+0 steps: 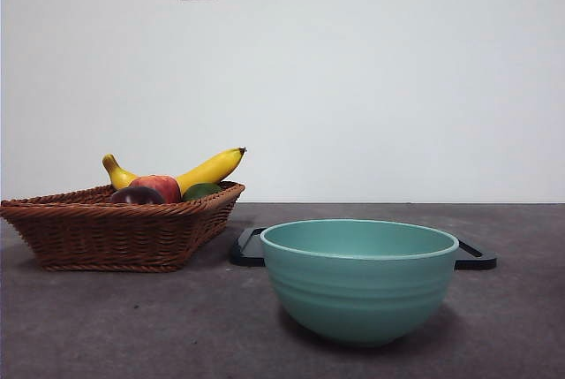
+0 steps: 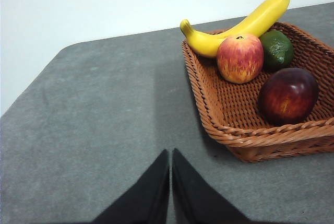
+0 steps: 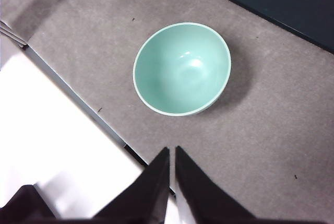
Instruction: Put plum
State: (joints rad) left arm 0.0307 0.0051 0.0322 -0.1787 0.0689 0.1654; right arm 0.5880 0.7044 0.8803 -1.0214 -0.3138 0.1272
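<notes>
Front view: no arm in frame that I can see. Wicker basket point(image 1: 115, 236) sits on the grey worktop point(image 1: 132, 326) at left, holding a banana point(image 1: 199, 171), a red-yellow fruit point(image 1: 157, 187), a green fruit point(image 1: 201, 191) and the plum point(image 1: 136, 195), which peeks dark over the near rim. Teal bowl point(image 1: 358, 282) stands near and right of the basket, empty, with a black tray point(image 1: 472, 257) behind it.

Left wrist view: left gripper point(image 2: 170, 156) hovers above bare worktop beside the basket, jaws pressed together, gripping nothing. I see the plum point(image 2: 288, 96) lying in the basket's near corner, apart from the red-yellow fruit and the green one.

Right wrist view: right gripper point(image 3: 173, 153) hangs high over the worktop's edge, pointing down, jaws closed and empty. Bowl point(image 3: 181, 68) lies ahead of the tips, well apart.
</notes>
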